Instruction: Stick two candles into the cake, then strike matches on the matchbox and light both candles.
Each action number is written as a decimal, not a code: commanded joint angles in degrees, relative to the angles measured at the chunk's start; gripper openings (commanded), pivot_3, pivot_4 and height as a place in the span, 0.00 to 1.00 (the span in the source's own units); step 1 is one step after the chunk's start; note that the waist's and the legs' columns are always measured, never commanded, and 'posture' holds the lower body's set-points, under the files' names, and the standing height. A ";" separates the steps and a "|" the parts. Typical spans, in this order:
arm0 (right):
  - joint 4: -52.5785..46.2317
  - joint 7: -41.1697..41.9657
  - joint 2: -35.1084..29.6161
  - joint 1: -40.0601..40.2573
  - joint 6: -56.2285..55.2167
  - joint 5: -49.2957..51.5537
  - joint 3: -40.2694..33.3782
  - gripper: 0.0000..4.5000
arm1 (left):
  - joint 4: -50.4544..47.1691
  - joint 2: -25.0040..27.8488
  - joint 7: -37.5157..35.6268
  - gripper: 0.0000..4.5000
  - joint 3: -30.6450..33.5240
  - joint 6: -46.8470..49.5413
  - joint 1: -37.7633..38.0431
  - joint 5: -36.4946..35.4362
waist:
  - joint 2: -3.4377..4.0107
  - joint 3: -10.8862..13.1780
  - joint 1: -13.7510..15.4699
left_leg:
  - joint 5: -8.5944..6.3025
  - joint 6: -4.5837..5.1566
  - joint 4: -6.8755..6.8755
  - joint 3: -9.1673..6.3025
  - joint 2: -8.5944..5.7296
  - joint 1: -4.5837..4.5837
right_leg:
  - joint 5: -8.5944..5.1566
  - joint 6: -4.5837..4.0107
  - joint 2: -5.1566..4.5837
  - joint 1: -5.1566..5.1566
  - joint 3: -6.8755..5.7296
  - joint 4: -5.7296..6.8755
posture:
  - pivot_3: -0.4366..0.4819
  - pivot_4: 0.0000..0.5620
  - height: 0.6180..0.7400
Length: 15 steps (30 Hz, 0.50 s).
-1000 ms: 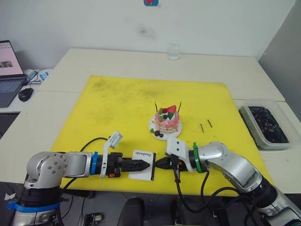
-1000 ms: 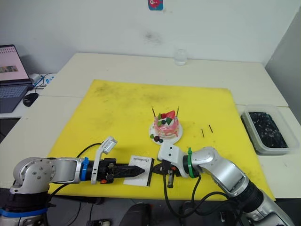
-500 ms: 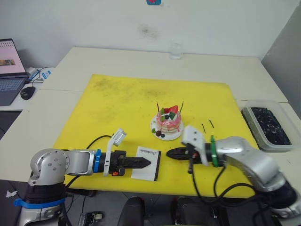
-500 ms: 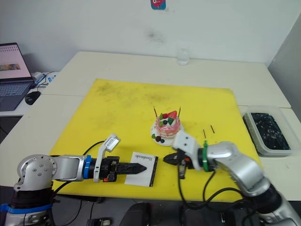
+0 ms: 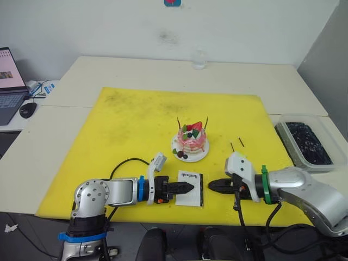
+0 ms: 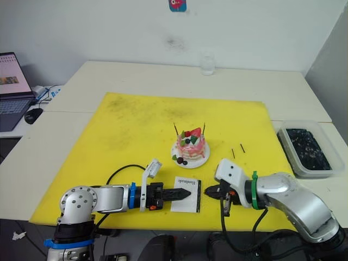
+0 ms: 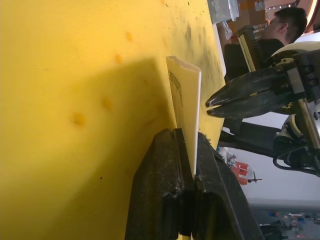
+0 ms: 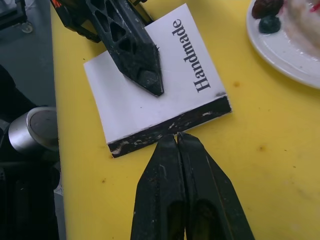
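Left fingers [image 7: 185, 150] pinch the matchbox [image 8: 155, 97] edge (yellow mat [image 5: 136, 125]).

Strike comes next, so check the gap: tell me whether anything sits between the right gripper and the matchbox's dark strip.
Nothing visible does. The right gripper points straight at the matchbox strip, tips nearly touching it. The left gripper clamps the box's opposite side.

**What you have on the desk, counted**

You have one cake [image 5: 192, 140] holding two candles [image 5: 179, 123], one matchbox [image 5: 190, 181], two short dark sticks [image 5: 237, 144] on the mat, one tub [image 5: 308, 145], and two grippers: left gripper [image 5: 185, 188], right gripper [image 5: 214, 185].
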 commanded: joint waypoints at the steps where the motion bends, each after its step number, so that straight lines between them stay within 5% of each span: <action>1: 2.43 -0.95 0.44 -2.23 -3.33 -3.87 2.74 0.00 | 0.72 0.47 -0.02 0.30 -0.89 -0.39 1.00 1.99 | -0.01 0.00 -0.02 | 0.00 0.00 0.00 0.04 -0.01 0.01 | 0.01 0.02 0.00 0.00 -0.01 0.00 | 0.48 0.27 1.00; 6: 5.75 0.13 -0.30 -3.44 -6.50 -8.25 6.57 0.00 | 1.55 0.59 -0.27 0.63 -0.10 0.40 0.16 1.14 | 0.01 -0.05 0.06 | 0.00 0.00 -0.01 -0.06 -0.01 0.02 | 0.01 0.01 0.00 0.02 -0.02 -0.01 | 0.48 0.27 1.00; 15: 5.44 1.40 1.51 -2.36 -8.68 -9.87 9.07 0.00 | 4.24 -0.84 1.30 0.63 1.32 1.19 -1.18 1.57 | 0.03 -0.09 0.10 | 0.00 0.00 0.00 -0.15 0.02 0.30 | 0.01 0.00 0.00 0.31 -0.07 -0.01 | 0.48 0.27 1.00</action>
